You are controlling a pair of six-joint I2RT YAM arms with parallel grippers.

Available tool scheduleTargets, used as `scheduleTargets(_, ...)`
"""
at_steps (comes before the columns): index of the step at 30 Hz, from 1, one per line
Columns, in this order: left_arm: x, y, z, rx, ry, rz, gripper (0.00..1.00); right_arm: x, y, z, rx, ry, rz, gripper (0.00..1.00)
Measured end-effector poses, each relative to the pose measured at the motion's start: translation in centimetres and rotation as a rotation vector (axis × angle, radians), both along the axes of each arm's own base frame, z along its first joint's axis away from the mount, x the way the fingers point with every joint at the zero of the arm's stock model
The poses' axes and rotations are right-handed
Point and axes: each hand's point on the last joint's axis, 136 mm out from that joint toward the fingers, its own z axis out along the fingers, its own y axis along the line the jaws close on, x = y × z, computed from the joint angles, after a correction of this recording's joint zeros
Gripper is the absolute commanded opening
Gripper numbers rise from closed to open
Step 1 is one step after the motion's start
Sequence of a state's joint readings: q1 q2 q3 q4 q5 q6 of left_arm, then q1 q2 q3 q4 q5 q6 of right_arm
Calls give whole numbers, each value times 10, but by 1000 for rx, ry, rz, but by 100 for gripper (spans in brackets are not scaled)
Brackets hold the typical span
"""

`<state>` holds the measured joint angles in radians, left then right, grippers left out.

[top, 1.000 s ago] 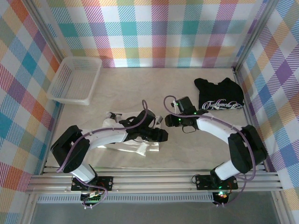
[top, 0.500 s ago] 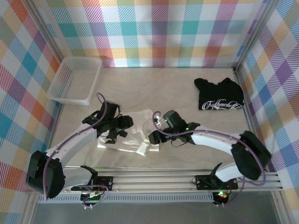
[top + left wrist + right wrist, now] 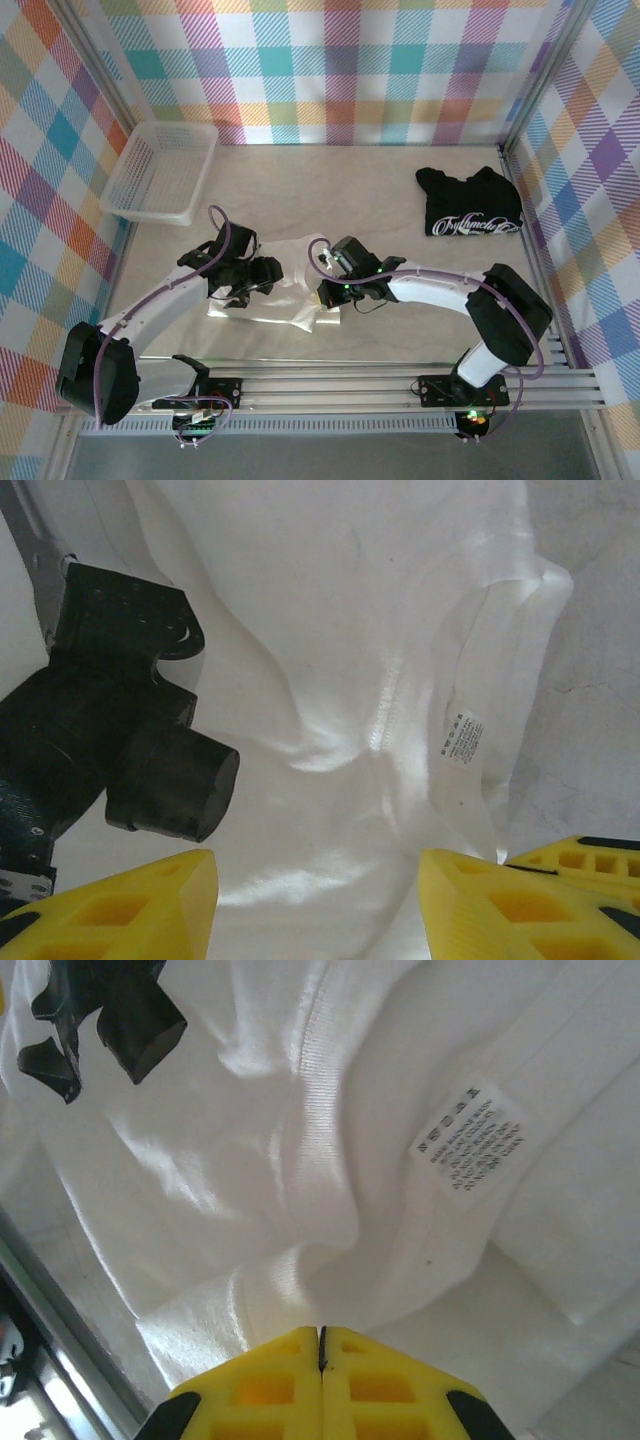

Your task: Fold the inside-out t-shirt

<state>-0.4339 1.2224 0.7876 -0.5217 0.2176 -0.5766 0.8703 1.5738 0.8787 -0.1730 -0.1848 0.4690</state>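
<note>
Right wrist: right gripper [image 3: 321,1338] closed, pinching a shirt [image 3: 180,1190] fold for folding; left gripper [image 3: 318,880] open over it, probably to grab.

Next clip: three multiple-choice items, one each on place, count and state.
1. Where on the table does the black t-shirt lie? A near left; B far right; C centre.
2. How many t-shirts are on the table? A one; B three; C two.
3. The right gripper is: A shut; B half open; C wide open.
Answers: B, it lies at the far right in the top view; C, the black one plus the white t-shirt; A, its yellow fingers meet in the right wrist view.
</note>
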Motion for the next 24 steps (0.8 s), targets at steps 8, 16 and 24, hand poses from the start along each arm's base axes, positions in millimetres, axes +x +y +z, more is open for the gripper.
scheduleTargets(8, -1, -1, -2, 3, 3, -22, 56, 6, -12, 31, -10, -80, 3, 0)
scheduleTargets(16, -6, -13, -5, -12, 16, -81, 56, 15, -27, 27, -48, -99, -23, 0)
scheduleTargets(24, -12, -31, -19, -4, 38, -166, 56, 17, -42, -32, -174, -21, -42, 12)
